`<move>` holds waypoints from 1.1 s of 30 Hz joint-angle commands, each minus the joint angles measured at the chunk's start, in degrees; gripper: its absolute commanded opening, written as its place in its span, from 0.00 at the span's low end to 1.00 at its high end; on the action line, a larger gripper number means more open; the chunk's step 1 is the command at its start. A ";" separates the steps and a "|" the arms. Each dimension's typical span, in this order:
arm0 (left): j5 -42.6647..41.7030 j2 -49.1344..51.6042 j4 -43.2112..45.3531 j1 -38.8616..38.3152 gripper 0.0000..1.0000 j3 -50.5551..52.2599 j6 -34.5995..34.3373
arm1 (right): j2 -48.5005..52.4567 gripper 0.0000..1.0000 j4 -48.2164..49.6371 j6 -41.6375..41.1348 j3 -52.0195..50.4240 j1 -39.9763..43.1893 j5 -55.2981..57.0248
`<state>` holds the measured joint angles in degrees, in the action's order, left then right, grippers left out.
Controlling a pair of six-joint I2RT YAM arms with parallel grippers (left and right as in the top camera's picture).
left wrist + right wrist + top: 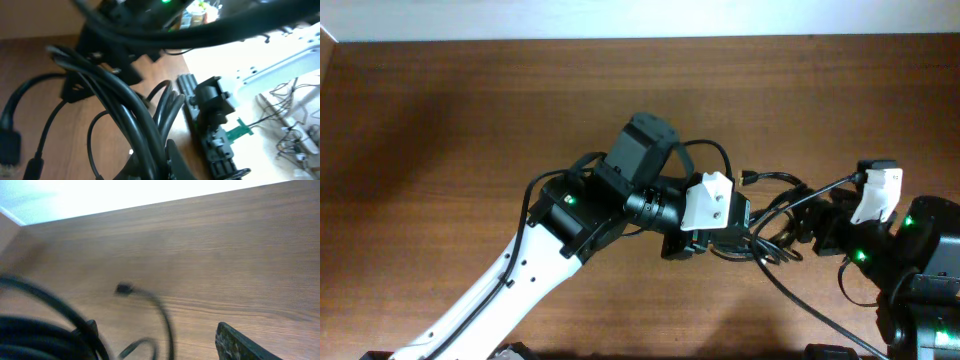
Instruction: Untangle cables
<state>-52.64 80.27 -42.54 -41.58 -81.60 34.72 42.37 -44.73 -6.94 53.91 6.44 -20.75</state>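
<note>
The cables [775, 235] are thin, glossy black cords snarled into overlapping loops between the two arms, right of the table's middle. One strand ends in a small dark plug [748, 178] up in the air just above the tangle.

The left gripper [745, 235] is clamped on this bundle. From its wrist, the rounded, rubbery cords [125, 110] sweep down in a thick sheaf to the closed jaws at the bottom edge.

The right gripper [808, 230] sits just beside the knot on the other side. Its jaws stand apart: one dark, rough-faced finger [240, 342] shows well off to the side (the other is lost behind blurred cord), with bare wood in the gap and a single curling strand tipped by a plug [122, 287].

The table [470, 120] is reddish-brown wood with a fine, straight grain and a matte surface. A pale strip [620, 15] runs beyond its far edge. Past the near edge, the left wrist view shows a light floor [295, 135] strewn with thin wires.
</note>
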 commanded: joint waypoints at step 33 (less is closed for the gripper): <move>8.81 -15.26 -21.05 5.86 0.00 -1.33 13.64 | 0.74 0.96 4.76 -1.53 0.42 1.14 44.98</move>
<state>-42.70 69.95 -59.48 -37.32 -81.71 40.99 42.63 -40.62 -5.85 53.91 5.85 15.75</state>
